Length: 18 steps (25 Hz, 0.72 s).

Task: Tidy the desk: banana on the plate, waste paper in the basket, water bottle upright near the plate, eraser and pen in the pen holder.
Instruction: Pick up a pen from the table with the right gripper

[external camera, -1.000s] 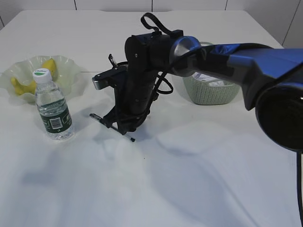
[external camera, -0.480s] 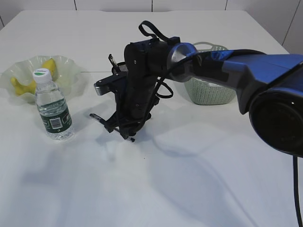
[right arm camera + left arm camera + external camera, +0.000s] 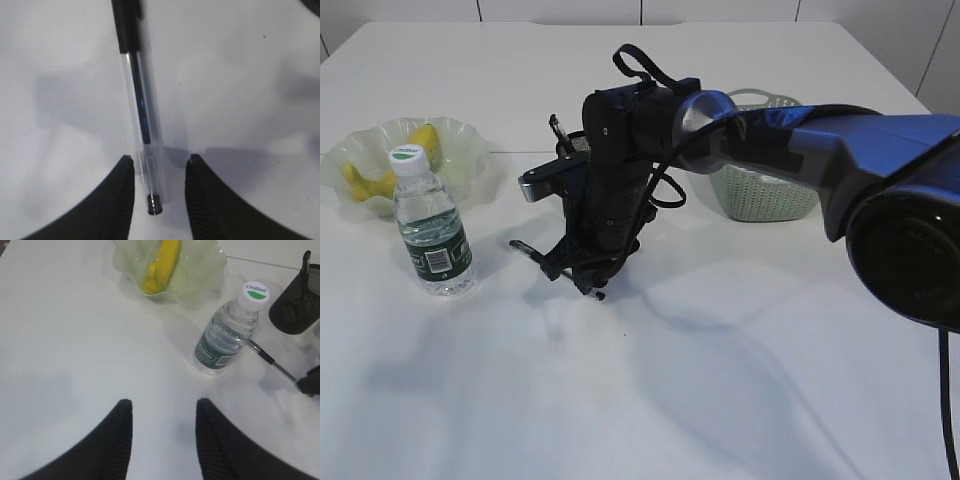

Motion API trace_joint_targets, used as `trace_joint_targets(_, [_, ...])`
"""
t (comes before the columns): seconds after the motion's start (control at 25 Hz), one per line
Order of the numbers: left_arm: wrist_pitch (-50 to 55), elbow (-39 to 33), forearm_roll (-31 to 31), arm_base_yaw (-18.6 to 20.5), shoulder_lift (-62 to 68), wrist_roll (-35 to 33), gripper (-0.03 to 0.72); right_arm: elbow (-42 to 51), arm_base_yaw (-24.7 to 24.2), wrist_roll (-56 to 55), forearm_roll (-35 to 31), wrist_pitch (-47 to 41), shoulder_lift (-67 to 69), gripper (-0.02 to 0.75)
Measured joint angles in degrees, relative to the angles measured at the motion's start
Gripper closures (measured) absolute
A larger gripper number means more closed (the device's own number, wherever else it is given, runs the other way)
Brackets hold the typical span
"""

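Right gripper (image 3: 156, 192) astride the pen (image 3: 140, 120).
Jaws spread, pen between them, ungripped; close squarely on the barrel, then lift level.

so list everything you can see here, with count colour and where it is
desk: one, white, under everything
plate: one, pale green, ruffled rim, far left
banana: one, yellow, on the plate
bottle: one, clear with dark green label and white cap, upright in front of the plate
pen holder: one, black mesh, right of the bottle, mostly hidden behind the right arm in the exterior view
pen: one, clear barrel with black cap, lying on the desk between the right pincer's fingers
basket: one, sage green, right of centre, behind the arm
left pincer: one, black, open over bare desk
right pincer: one, black, straddling the pen; grip unclear
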<state>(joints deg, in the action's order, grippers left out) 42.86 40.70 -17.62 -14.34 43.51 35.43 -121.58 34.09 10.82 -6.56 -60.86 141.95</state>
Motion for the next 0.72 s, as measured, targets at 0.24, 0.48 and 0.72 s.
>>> trace_joint_targets(0.24, [0.0, 0.0, 0.0, 0.0, 0.0, 0.0, 0.390, 0.0, 0.0, -0.1, 0.0, 0.0, 0.0, 0.475])
trace_joint_targets(0.48, [0.0, 0.0, 0.0, 0.0, 0.0, 0.0, 0.390, 0.0, 0.0, -0.1, -0.6, 0.0, 0.3, 0.475])
trace_joint_targets(0.72, [0.0, 0.0, 0.0, 0.0, 0.0, 0.0, 0.390, -0.3, 0.0, -0.1, -0.7, -0.2, 1.0, 0.475])
